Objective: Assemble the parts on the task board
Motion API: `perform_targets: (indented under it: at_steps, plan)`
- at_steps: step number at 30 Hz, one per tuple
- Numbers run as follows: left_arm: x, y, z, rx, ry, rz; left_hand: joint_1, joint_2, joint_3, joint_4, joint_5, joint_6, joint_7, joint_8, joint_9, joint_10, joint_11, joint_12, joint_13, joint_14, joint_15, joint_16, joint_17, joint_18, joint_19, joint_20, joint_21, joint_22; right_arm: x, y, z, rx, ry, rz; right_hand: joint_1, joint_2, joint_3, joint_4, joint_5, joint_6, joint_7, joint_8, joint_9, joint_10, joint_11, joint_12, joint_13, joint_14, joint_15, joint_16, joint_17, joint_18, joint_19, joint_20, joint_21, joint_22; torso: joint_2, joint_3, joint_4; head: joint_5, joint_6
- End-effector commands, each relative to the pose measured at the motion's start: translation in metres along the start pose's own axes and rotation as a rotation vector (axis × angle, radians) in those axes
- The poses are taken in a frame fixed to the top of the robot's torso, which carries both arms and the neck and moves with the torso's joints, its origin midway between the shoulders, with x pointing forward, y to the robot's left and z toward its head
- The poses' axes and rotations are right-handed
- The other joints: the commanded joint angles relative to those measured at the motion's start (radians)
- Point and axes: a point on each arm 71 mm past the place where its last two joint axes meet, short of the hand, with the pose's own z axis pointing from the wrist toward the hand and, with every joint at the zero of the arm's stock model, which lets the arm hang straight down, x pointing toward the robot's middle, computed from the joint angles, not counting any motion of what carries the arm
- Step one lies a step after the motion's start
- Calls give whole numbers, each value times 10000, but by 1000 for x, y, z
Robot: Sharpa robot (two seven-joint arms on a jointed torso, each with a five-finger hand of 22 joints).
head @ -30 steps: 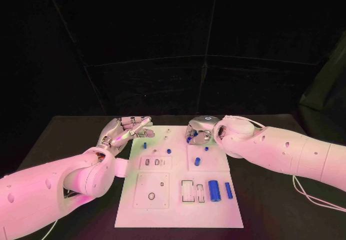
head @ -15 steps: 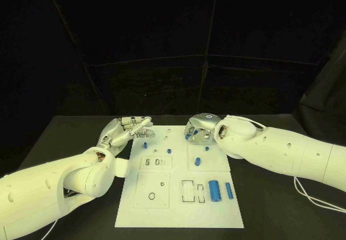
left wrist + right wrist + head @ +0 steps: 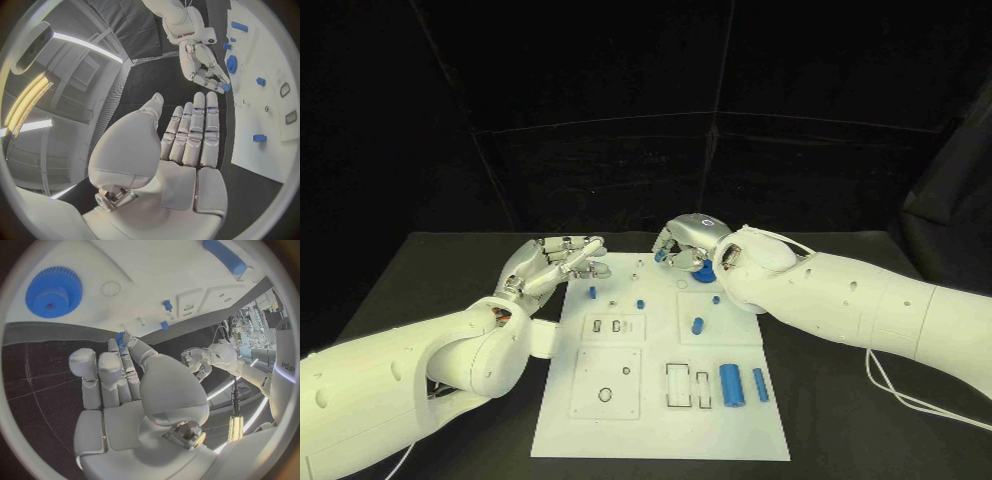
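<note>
Near end of board: two blue cylinders (image 3: 730, 383) lie side by side at lower right of the task board (image 3: 661, 420), well apart from both hands.
Mid board: a small blue part (image 3: 695, 324) stands right of centre.
Left hand (image 3: 554, 260): hovers at the board's upper left edge, fingers straight and together, holding nothing.
Right hand (image 3: 684, 243): above the board's far edge, upper centre of frame; fingertips pinch a small blue piece (image 3: 119, 338).
Blue gear (image 3: 54, 292): on the board's far end, just beside the right hand.
</note>
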Motion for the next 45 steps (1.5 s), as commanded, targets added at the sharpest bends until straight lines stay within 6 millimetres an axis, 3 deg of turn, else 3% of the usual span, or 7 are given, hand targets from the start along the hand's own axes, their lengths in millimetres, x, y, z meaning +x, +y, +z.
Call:
perform_targets:
  at_steps: [1, 9, 38, 45]
  plan:
    - [2, -1, 0, 70, 184, -50, 52, 69, 1, -39, -45, -7, 54, -38, -13, -63, 36, -35, -13, -23, 31, -62, 15, 119, 56, -7, 51, 9, -4, 2, 6, 95, -468, 104, -57, -68, 114, 23, -51, 16, -13, -45, 1, -23, 49, 15, -14, 76, 31, 68, -2, -145, -9, 46, 62, 13, 34, -4, 33, -2, 18]
    - [3, -1, 1, 56, 208, -63, 62, 76, 6, -53, -45, -7, 53, -44, -12, -65, 37, -44, -12, -24, 32, -70, 21, 118, 56, -6, 51, 8, 2, 8, 18, 155, -90, 106, -115, -128, 245, 61, -45, -31, -4, -53, -5, -94, 65, 12, -18, 66, 46, 99, 2, -144, -28, 60, 82, 23, 82, -32, 87, -34, 14]
    - [3, -1, 2, 9, 277, -100, 73, 88, 12, -71, -45, -2, 44, -50, -10, -67, 35, -55, -11, -26, 34, -83, 30, 118, 56, -5, 52, 6, 13, 18, 36, 501, 638, -279, -251, -259, 440, 165, -75, -100, 3, -55, -7, -189, 86, 13, -18, 6, 68, 36, -173, -123, -134, 84, 60, -66, 119, -34, 72, 2, 7]
    - [2, -1, 1, -16, 295, -108, 73, 89, 12, -74, -46, -2, 43, -52, -10, -68, 35, -58, -11, -27, 34, -85, 32, 118, 56, -5, 52, 5, 13, 18, 37, 609, 551, -388, -397, -509, 617, 292, -138, -323, 43, -78, -25, -434, 138, 1, -27, -160, 115, -301, -725, -30, -508, 121, -176, -554, 137, -37, 65, 3, 36]
